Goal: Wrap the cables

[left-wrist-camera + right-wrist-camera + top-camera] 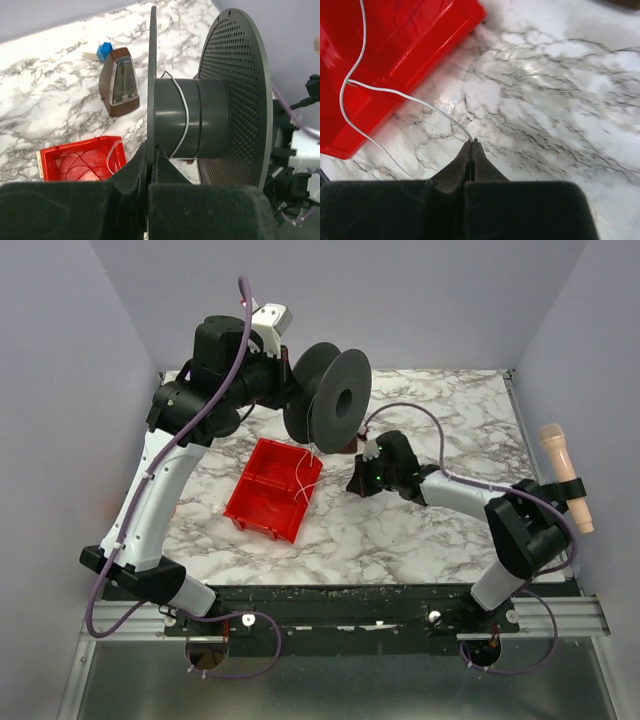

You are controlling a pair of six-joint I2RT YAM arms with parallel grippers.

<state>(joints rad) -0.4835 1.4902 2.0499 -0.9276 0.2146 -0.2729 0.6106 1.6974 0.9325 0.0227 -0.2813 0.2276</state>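
Holding spool [335, 365] high L [160, 490], pinching cable [395, 91] low R [455, 492].

Glossy red plastic bin [395, 45]; beside it the marble-patterned table [545, 100] shines smooth. Spool [210, 120] matt, probably plastic, flange perforated; cable [385, 90] smooth white.

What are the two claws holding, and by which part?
The left claw grips the black spool by one flange's rim. The right claw pinches the thin white cable between its tips; whether at its end is unclear.
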